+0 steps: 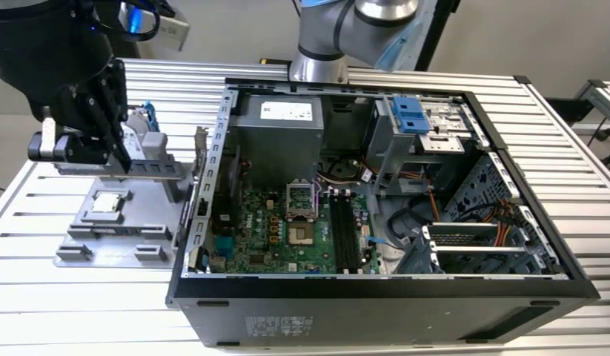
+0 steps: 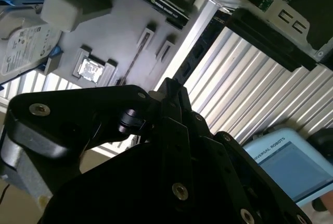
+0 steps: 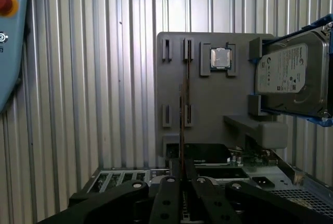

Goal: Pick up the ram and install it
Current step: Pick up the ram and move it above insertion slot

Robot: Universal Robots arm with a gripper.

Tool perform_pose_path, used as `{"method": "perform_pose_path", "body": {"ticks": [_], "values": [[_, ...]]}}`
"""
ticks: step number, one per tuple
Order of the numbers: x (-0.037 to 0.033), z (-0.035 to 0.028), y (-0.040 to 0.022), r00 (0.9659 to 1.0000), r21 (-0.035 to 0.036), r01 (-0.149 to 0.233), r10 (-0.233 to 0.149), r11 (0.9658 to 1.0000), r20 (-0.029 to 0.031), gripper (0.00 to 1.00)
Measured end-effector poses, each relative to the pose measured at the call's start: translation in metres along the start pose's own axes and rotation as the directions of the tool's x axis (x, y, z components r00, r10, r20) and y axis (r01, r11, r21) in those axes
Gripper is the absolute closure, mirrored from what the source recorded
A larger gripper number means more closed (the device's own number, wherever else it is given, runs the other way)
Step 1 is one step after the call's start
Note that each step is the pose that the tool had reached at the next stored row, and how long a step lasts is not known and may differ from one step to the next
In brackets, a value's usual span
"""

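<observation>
The ram [image 3: 182, 130] shows edge-on in the first wrist view as a thin brown strip rising from between my fingers. My gripper [image 3: 182, 179] is shut on its middle, in front of the grey holder tray [image 3: 218, 104]. In the second wrist view the gripper [image 2: 169, 91] has its dark fingers pressed together, above the tray [image 2: 119, 21]. A thin groove between the tray's small slots lies bare. In the exterior view the gripper [image 1: 97, 144] hangs over the back of the tray [image 1: 117, 237], to the exterior view's left of the open computer case [image 1: 384, 293].
A silver hard drive in a blue frame [image 3: 291, 73] [image 1: 147, 137] and a small square processor [image 3: 220, 57] [image 1: 107, 200] sit on the tray. Black memory slots [image 1: 345, 230] run along the green motherboard inside the case. A blue-grey pendant [image 3: 10, 36] is held in a person's hand by the slatted table.
</observation>
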State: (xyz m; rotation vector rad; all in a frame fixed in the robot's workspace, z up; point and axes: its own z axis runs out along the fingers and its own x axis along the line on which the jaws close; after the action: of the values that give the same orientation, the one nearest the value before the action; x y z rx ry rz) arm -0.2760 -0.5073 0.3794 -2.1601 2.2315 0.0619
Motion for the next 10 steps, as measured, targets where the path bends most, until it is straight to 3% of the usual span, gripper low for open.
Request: {"method": "perform_pose_path", "body": {"ticks": [10], "values": [[-0.0006, -0.0001, -0.0182, 1.0, -0.0011, 0.0, 0.0, 1.0, -0.0001, 1.0]]}}
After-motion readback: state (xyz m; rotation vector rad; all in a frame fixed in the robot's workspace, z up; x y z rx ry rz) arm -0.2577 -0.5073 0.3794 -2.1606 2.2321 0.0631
